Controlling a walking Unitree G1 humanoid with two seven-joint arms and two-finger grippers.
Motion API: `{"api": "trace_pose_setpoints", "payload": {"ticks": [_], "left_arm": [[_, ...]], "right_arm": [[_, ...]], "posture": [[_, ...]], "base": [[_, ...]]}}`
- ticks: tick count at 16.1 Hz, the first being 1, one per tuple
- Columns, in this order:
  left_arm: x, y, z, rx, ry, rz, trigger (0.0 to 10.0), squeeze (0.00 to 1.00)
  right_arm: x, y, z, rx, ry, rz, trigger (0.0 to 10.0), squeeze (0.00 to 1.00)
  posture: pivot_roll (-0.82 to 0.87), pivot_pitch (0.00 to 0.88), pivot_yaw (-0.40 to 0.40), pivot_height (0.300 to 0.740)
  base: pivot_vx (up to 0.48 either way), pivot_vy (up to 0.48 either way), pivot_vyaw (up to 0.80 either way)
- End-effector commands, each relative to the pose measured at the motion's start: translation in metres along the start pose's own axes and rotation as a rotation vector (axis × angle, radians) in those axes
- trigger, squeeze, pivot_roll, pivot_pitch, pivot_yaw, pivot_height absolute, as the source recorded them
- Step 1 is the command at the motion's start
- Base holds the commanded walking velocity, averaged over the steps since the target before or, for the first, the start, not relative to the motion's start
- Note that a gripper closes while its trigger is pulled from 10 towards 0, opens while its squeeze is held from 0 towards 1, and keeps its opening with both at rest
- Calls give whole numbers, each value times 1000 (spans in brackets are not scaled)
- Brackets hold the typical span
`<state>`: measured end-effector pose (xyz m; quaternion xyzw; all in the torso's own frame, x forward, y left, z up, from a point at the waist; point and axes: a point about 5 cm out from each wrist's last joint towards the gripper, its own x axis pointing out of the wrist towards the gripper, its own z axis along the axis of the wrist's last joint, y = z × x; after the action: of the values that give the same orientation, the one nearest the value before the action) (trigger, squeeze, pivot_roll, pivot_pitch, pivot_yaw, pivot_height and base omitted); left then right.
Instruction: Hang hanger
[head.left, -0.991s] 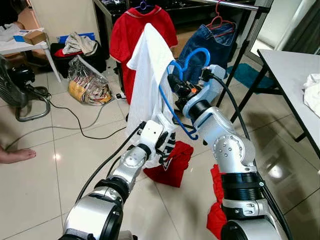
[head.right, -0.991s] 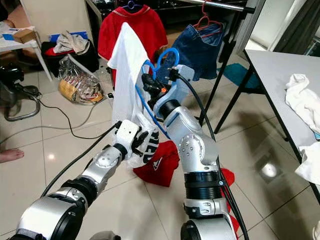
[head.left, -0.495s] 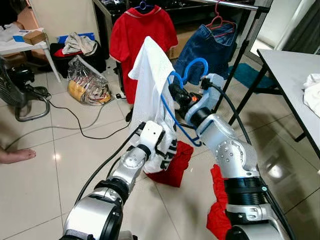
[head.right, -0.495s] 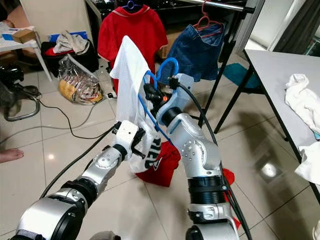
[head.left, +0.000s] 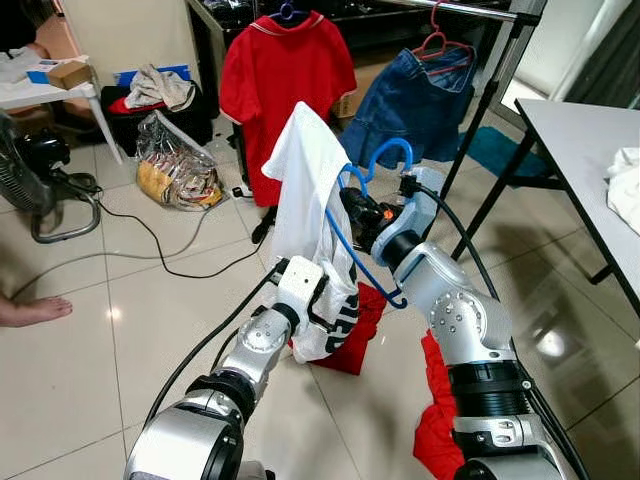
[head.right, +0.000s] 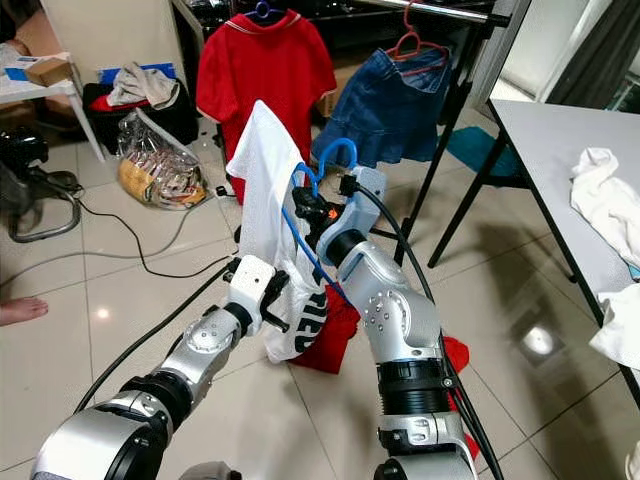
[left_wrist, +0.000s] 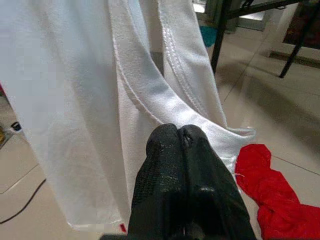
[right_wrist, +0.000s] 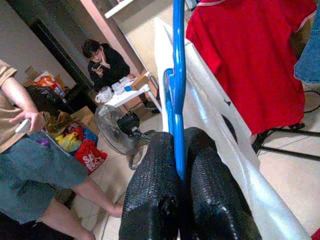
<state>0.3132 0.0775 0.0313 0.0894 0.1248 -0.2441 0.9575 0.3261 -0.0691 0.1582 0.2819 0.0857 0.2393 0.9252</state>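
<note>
Blue hanger: thin, rounded plastic, with a curved hook at the top; held up in front of the clothes rack, below its rail, with the white shirt draped over it.
Right hand: textured black fingers are clamped on the hanger's thin blue bar.
Left hand: fingers are pressed together on a stitched hem of the white shirt, low on the garment.
White shirt: smooth, limp cloth with dark print near the bottom edge.
Clothes rack: dark metal; a red shirt and a denim garment are hung on it.
Floor: glossy pale tiles; crumpled red cloth lies beneath the white shirt.
</note>
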Motion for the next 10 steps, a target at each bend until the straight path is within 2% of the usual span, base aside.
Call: {"api": "trace_pose_setpoints", "payload": {"ticks": [1, 2, 3, 4, 5, 10], "left_arm": [[-2, 0, -9, -6, 62, 29, 0, 0], [-2, 0, -11, -7, 71, 35, 7686, 0], [-3, -1, -12, -8, 77, 38, 10000, 0], [-3, -3, -13, -24, 75, 33, 10000, 0], [-3, -4, -13, -26, 75, 32, 10000, 0], [-5, -3, -16, -30, 82, 44, 10000, 0]], "right_arm": [[2, 3, 9, -10, -45, 22, 10000, 0], [3, 3, 8, -26, -42, 22, 10000, 0], [5, 1, 4, -50, -35, 20, 10000, 0], [5, -16, -12, -83, 11, -31, 10000, 0], [4, -20, -17, -87, 25, -42, 10000, 0], [6, -20, -21, -34, 10, -7, 10000, 0]], "posture": [[100, 0, -17, 740], [100, 0, -17, 740], [98, 0, -17, 740], [102, 0, -19, 740], [105, 0, -20, 740], [104, 0, -22, 740]], "base": [[0, 0, 0], [0, 0, 0], [0, 0, 0], [0, 0, 0], [0, 0, 0], [0, 0, 0]]}}
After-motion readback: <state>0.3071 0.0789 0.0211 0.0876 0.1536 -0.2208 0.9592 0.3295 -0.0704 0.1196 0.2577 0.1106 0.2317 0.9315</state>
